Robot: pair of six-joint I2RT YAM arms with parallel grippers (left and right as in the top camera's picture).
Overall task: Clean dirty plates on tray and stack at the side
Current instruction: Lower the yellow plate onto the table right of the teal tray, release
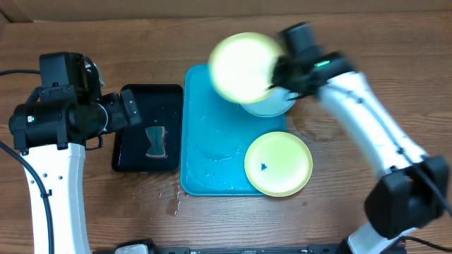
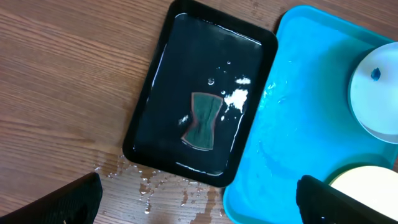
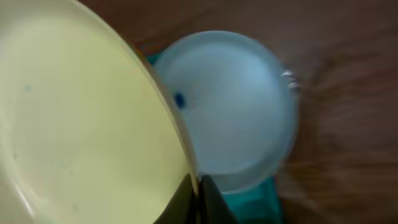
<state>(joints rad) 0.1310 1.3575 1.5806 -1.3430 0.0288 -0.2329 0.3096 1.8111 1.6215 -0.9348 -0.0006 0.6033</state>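
Note:
My right gripper (image 1: 277,76) is shut on the rim of a yellow-green plate (image 1: 244,67) and holds it lifted and tilted over the far end of the turquoise tray (image 1: 212,141); the pinch shows in the right wrist view (image 3: 198,199), with the plate (image 3: 87,130) filling the left. A light blue plate (image 1: 272,106) with a blue speck lies under it at the tray's far right corner (image 3: 236,106). A second yellow-green plate (image 1: 278,164) with a blue speck lies on the tray's near right. My left gripper (image 2: 199,202) is open and empty above the wet table near the black tray.
A small black tray (image 1: 147,127) left of the turquoise tray holds a dark green sponge (image 1: 155,141), also in the left wrist view (image 2: 204,121). Water drops lie on the wood (image 2: 149,183) by the black tray's near edge. A black cable (image 1: 14,72) lies far left.

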